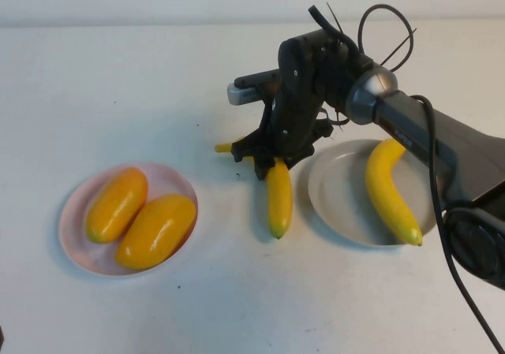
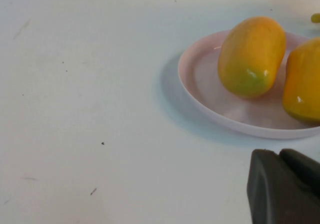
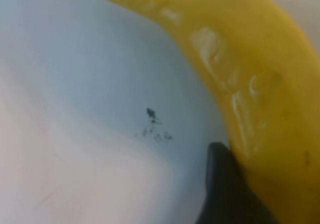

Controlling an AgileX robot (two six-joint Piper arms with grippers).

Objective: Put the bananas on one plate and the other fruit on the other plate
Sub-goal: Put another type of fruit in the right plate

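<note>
My right gripper (image 1: 251,162) reaches down between the plates and is shut on the middle of one banana (image 1: 278,200), whose lower end points toward the table's front. In the right wrist view this banana (image 3: 260,84) presses against one dark finger (image 3: 222,189); the other finger is hidden. The second banana (image 1: 387,184) lies on the grey plate (image 1: 323,200). Two orange-yellow mango-like fruits (image 1: 117,204) (image 1: 156,230) lie side by side on the pink plate (image 1: 75,212). My left gripper (image 2: 285,189) is shut and empty, low beside the pink plate (image 2: 200,89); it is out of the high view.
The white table stretches bare to the left and front of the pink plate. The right arm and its cables (image 1: 442,141) cross above the grey plate's far side.
</note>
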